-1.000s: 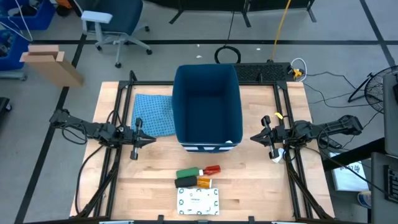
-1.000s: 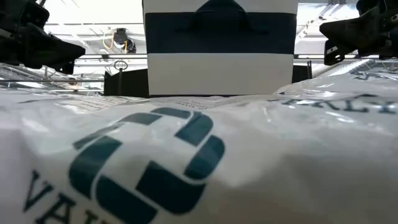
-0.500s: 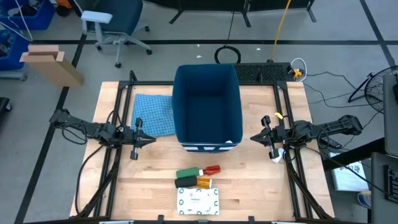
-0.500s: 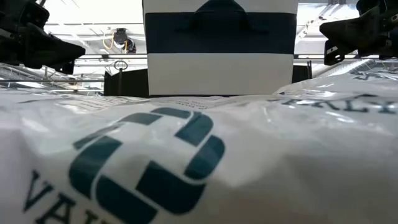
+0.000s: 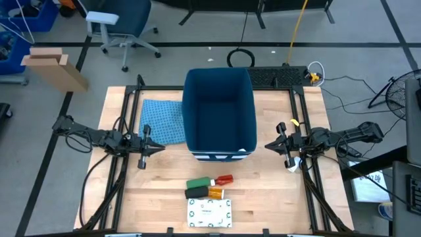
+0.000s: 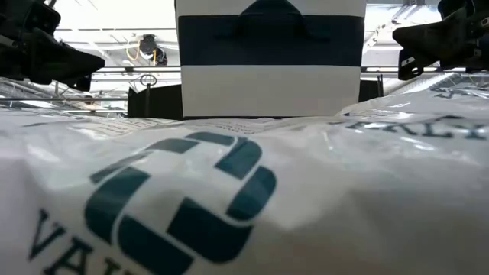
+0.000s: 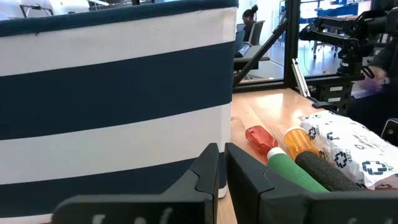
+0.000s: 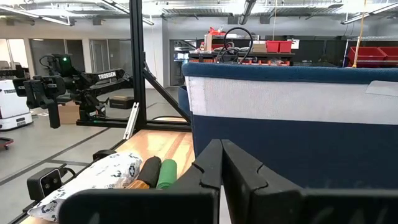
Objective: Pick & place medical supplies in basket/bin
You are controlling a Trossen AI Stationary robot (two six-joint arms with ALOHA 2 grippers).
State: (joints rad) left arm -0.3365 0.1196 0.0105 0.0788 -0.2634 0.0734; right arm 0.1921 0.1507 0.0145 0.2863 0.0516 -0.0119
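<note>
The dark-blue bin (image 5: 219,112) stands on its base mid-table, its white-striped short side (image 7: 112,93) facing the near edge. In front of it the medical supplies lie flat on the wood. They are a green cylinder (image 5: 198,183), a red tube (image 5: 224,179), a dark cylinder, an orange bottle and a white packet with green print (image 5: 210,212). My left gripper (image 5: 161,149) hovers left of the bin, shut and empty. My right gripper (image 5: 268,146) hovers right of the bin, also shut and empty. In the low view the packet (image 6: 229,198) fills the foreground.
A light blue patterned cloth (image 5: 163,122) lies flat left of the bin, just beyond my left gripper. Black frame rails (image 5: 125,131) run along both table sides. Bare wood (image 5: 263,191) shows right of the supplies. Cables and a chair stand on the floor beyond the far edge.
</note>
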